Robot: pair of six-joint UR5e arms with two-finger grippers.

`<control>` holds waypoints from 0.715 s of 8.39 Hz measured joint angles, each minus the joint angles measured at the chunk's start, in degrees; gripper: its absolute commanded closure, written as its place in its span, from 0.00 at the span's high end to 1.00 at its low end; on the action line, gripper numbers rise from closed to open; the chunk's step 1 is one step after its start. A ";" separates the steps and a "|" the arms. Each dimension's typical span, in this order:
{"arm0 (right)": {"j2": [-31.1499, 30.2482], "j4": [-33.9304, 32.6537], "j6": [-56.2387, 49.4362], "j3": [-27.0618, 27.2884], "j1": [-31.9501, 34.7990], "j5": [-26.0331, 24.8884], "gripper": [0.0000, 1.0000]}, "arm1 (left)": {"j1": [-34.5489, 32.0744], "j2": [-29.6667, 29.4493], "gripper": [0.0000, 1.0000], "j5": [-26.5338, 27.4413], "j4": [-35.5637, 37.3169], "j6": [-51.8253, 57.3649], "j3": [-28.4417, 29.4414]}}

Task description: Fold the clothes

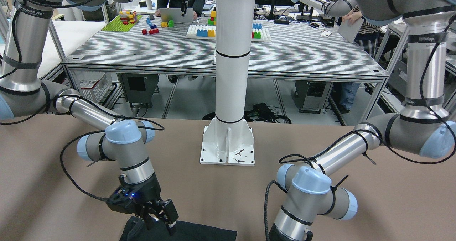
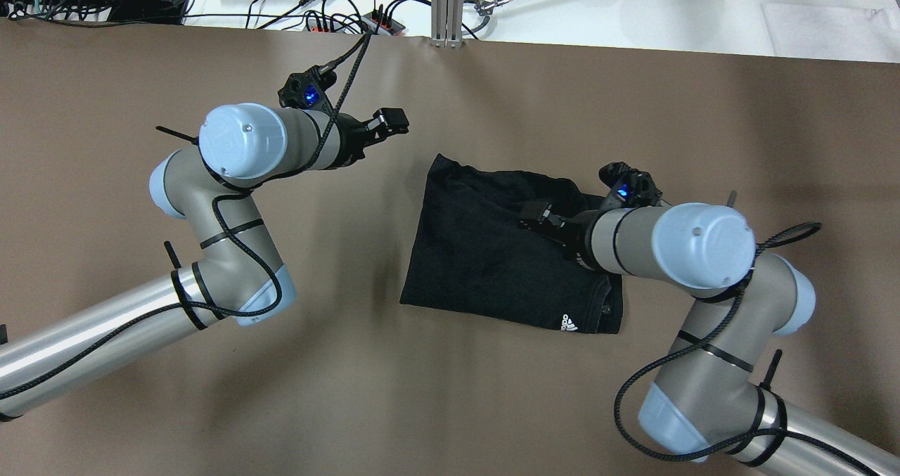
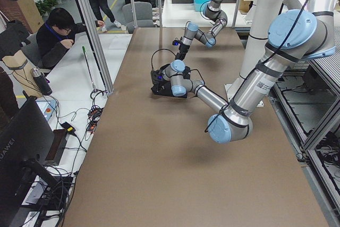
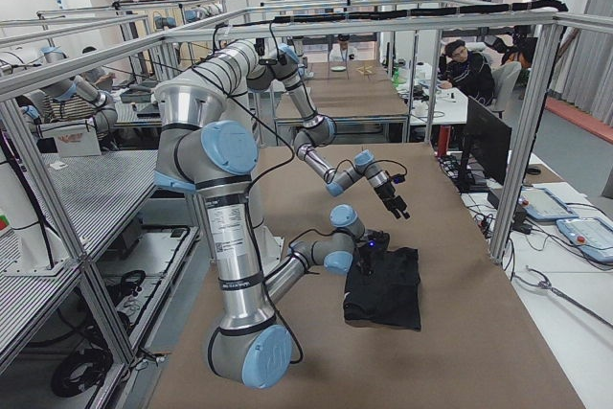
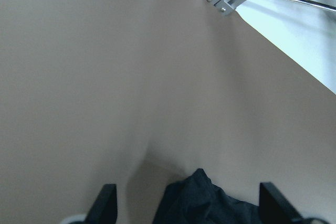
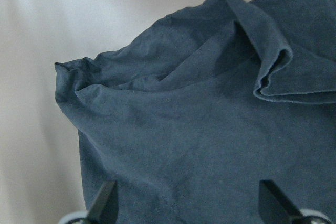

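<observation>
Beneath spread right fingers (image 6: pixel 106 204), black garment (image 2: pixel 485 251), left fingers (image 5: pixel 105 204) spread near its corner

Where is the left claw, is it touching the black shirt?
Apart. The overhead view shows bare brown table between the left gripper and the black shirt.
</observation>
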 measured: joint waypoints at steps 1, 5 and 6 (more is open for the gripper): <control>3.07 -4.46 -1.22 -0.78 -1.66 -2.30 0.94 | -1.53 1.08 0.95 -1.92 -0.20 1.46 -0.11; 8.03 -7.30 -12.00 -10.24 -3.25 -8.89 0.94 | -4.53 2.60 0.95 -5.41 -0.79 4.03 -0.17; 8.19 -6.16 -13.78 -12.50 -3.13 -11.08 0.94 | -6.02 2.86 0.94 -7.56 -0.80 4.56 -0.18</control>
